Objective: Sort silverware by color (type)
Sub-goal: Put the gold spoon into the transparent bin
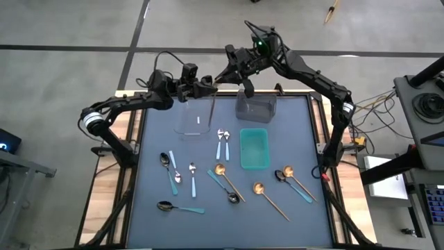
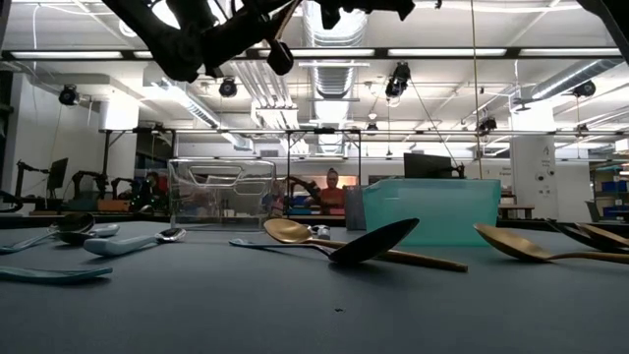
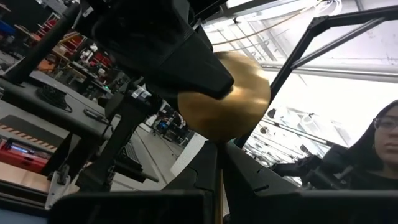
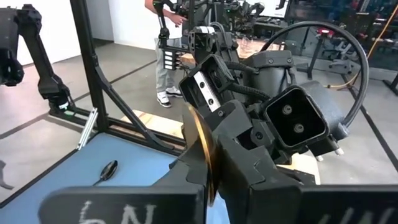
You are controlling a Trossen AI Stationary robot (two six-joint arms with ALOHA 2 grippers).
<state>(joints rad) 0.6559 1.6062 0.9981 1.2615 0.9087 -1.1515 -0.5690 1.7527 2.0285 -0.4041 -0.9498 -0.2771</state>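
Note:
A gold spoon (image 3: 230, 93) is held in the air over the table's far part, above the clear bin (image 1: 194, 117). My left gripper (image 1: 207, 87) and my right gripper (image 1: 226, 72) are both shut on it and meet tip to tip. The rest of the silverware lies flat on the dark mat: silver spoons with light-blue handles (image 1: 222, 142), dark spoons with teal handles (image 1: 177, 206) and gold spoons (image 1: 267, 196). In the low view both grippers show only at the top edge. My left gripper pinches the gold spoon's handle (image 3: 219, 186) between its two fingers, and the bowl stands out beyond their tips. The spoon is lifted clear of everything. My right gripper pinches the spoon's bowl (image 4: 206, 155) between its two fingers, which come level from the side facing my left gripper. One finger (image 3: 180, 56) covers part of the bowl's face.
A grey bin (image 1: 255, 105) stands at the far middle and a teal bin (image 1: 254, 148) nearer, in the middle of the mat. Loose spoons are spread over the near half. A person (image 3: 382, 143) shows beyond the table.

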